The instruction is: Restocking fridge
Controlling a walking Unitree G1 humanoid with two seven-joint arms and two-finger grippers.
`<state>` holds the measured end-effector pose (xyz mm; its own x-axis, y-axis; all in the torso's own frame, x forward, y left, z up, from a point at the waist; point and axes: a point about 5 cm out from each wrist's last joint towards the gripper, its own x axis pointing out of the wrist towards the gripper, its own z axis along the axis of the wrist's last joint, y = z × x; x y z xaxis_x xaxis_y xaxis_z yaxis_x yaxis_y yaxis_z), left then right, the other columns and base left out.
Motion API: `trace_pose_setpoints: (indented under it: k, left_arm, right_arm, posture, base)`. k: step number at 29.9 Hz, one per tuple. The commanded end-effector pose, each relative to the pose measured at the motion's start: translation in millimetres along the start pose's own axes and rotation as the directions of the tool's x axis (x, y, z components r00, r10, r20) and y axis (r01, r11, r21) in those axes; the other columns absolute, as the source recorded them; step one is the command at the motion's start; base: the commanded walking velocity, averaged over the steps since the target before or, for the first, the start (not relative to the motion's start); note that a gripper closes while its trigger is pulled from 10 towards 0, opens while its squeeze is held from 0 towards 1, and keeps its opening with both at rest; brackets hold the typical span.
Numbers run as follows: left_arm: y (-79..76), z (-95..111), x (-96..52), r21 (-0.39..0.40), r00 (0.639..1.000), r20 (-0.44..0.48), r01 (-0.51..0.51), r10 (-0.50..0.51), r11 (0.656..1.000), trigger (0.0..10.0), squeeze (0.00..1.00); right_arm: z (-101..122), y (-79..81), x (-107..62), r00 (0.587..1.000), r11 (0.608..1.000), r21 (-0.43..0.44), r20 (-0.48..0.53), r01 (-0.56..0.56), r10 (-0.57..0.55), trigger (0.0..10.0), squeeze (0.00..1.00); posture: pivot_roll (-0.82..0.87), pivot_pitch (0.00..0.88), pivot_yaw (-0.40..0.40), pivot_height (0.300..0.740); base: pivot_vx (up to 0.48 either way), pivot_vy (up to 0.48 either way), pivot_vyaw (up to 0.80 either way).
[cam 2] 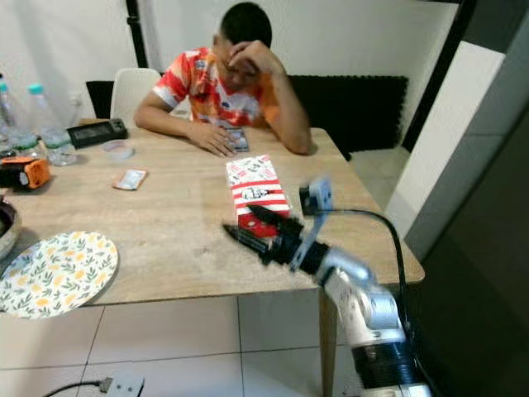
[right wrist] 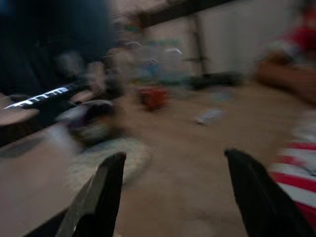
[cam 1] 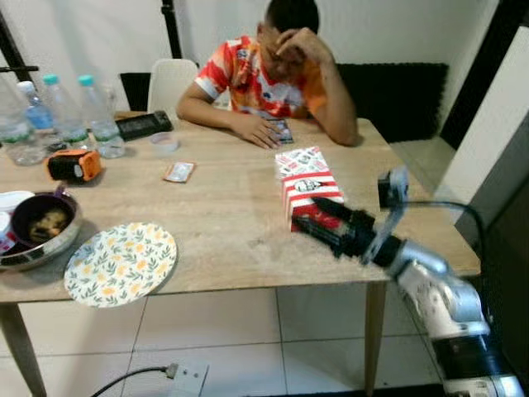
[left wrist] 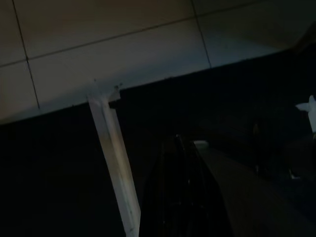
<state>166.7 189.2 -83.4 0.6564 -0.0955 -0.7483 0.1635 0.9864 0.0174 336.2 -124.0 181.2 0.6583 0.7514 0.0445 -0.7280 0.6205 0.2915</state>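
A red-and-white striped carton (cam 1: 304, 184) lies on the wooden table (cam 1: 223, 223), towards its right side. My right gripper (cam 1: 307, 213) is open at the carton's near end, low over the tabletop. One finger lies against the carton's near edge and the other is off to its left. In the blurred right wrist view the two black fingers (right wrist: 106, 192) stand wide apart, with the striped carton (right wrist: 296, 173) beside one of them. My left arm hangs idle in the dark, and its gripper (left wrist: 182, 197) is a black shape against a dark area, with floor tiles beyond.
A person (cam 1: 273, 70) sits at the far side, one hand on a phone. A floral plate (cam 1: 121, 263), a bowl (cam 1: 37, 227), water bottles (cam 1: 62, 112), an orange device (cam 1: 74, 164) and a sachet (cam 1: 178, 171) occupy the left half. A dark cabinet (cam 1: 504, 207) stands on the right.
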Motion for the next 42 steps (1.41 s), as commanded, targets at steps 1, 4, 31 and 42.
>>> trace_pose_setpoints:
  k: [1, 4, 31, 42]
  left_arm:
    - [3.9, -3.1, -1.4, 0.007, 1.0, -0.015, -0.007, 0.007, 1.0, 10.0, 0.0]
    - [4.5, -3.1, -1.3, 0.0, 1.0, -0.017, -0.012, 0.012, 1.0, 10.0, 0.0]
    - [13.3, -16.3, -7.1, -0.043, 0.997, -0.055, -0.059, 0.057, 0.997, 10.0, 0.0]
    - [22.3, -23.9, -13.0, -0.059, 0.995, -0.063, -0.082, 0.078, 0.995, 10.0, 0.0]
  right_arm:
    - [2.0, -16.1, 0.8, 0.991, 0.991, 0.002, 0.001, 0.137, -0.137, 10.0, 1.0]
    - [4.7, -34.7, 4.7, 0.962, 0.962, -0.017, -0.011, 0.273, -0.273, 10.0, 1.0]
    - [2.4, -58.8, 39.1, 0.847, 0.836, -0.243, -0.085, 0.493, -0.524, 10.0, 0.0]
    - [1.4, -58.1, 43.0, 0.831, 0.828, -0.154, -0.064, 0.539, -0.552, 10.0, 0.0]
  posture:
    - [0.01, 0.054, -0.033, 0.74]
    - [0.01, 0.062, -0.033, 0.74]
    - [0.06, 0.15, -0.049, 0.74]
    - [0.09, 0.185, -0.065, 0.74]
  base:
    - [0.0, 0.0, 0.0]
    - [0.0, 0.0, 0.0]
    - [0.0, 0.0, 0.0]
    - [0.0, 0.0, 0.0]
